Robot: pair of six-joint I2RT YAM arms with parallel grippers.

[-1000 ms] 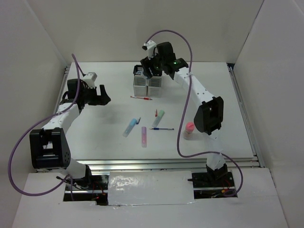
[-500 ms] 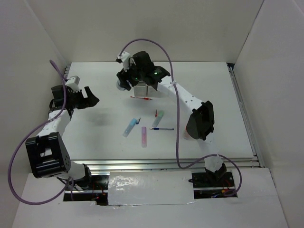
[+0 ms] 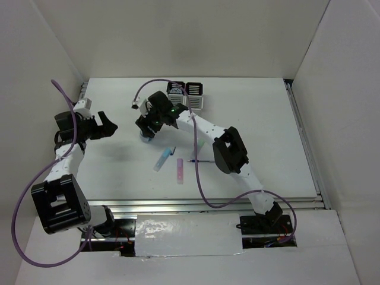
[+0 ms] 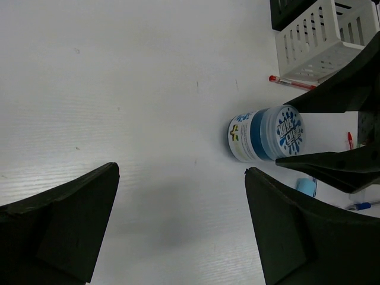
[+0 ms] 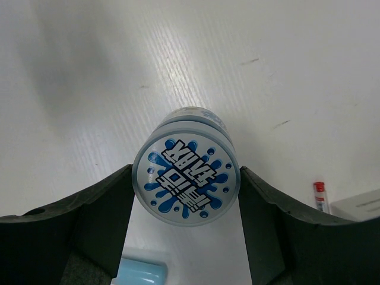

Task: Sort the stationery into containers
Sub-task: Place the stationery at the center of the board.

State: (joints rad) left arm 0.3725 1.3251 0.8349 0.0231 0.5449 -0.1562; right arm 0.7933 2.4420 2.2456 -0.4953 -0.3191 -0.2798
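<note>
The blue roll (image 5: 186, 175) stands upright on the table (image 3: 267, 119), left of centre, its printed cap facing up. The right gripper (image 5: 186, 199) straddles it from above: both fingers (image 5: 101, 219) lie flush against the sides of the cap, clenched on the roll at a wide spread. In the left wrist view its base meets the table surface.

Just near of the roll lies the pastel blue stick (image 3: 163, 159), with the purple stick (image 3: 180, 171) a little further to the near right. The red pen (image 4: 294, 83) lies to the far right of the roll, between it and the block of containers (image 3: 187, 95), which sits close to the table's far edge and apart from the roll.

To the left of the roll the table is bare all the way to the left gripper (image 3: 104, 124). That gripper hangs above the table's left edge, close to the left wall, its jaws spread fully and holding nothing, pointed toward the roll and well apart from it.
</note>
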